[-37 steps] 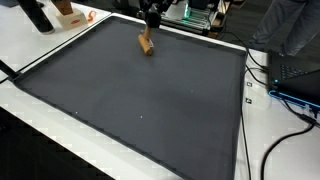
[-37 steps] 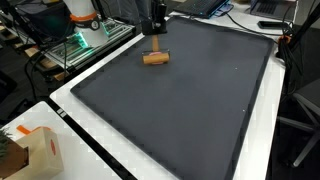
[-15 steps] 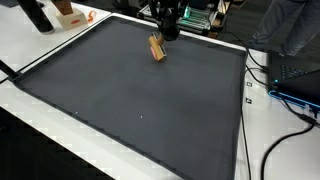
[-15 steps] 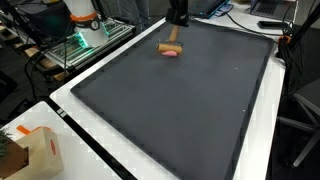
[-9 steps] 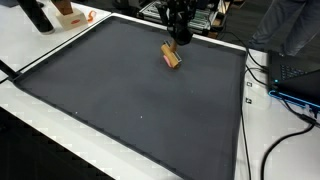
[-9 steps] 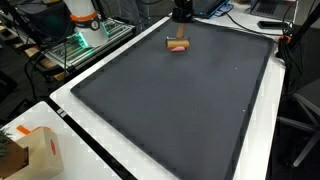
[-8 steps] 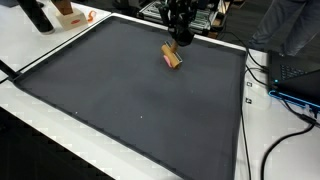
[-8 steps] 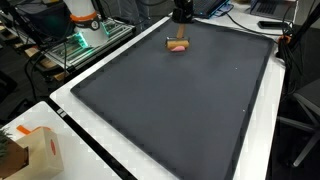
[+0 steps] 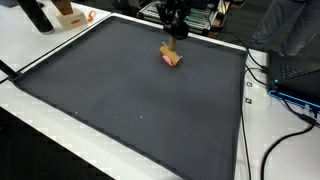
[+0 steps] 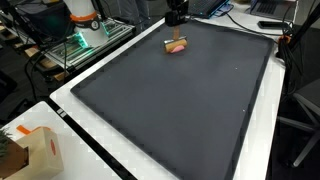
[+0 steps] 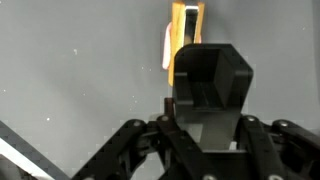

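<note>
The tool [image 9: 173,33] has moved sideways; wooden block [image 9: 172,57] is held in its grip.

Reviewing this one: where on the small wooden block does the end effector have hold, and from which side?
The wooden block is already held by its handle, from above. It hangs over the dark mat and is longer than it is wide. The end effector is partly open, gripping the handle.

Block [image 9: 172,56] is over mat [image 9: 130,100], held in hand [image 9: 174,30].
</note>
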You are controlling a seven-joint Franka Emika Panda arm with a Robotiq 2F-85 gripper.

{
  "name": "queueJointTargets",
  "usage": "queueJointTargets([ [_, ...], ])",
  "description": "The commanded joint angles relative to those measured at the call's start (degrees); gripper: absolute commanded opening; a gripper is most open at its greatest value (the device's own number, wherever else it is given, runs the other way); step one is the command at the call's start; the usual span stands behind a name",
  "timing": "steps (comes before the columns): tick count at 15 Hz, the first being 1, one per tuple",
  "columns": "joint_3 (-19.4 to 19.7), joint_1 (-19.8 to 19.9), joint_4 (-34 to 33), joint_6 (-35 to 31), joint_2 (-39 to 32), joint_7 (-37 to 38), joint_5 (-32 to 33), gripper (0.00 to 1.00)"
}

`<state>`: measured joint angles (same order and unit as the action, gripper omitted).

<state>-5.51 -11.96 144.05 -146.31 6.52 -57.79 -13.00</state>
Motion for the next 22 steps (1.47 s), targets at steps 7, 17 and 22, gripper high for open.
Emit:
queueJointTargets([
  [7,1.45,5.32,5.66,11.54,7.37,6.00,18.73,0.23],
  [17,0.71,3.76,4.05,12.41,10.90,10.96,21.14,0.23],
  [22,-1.37,2.77,0.79,16.88,13.63,14.95,23.24,0.23],
])
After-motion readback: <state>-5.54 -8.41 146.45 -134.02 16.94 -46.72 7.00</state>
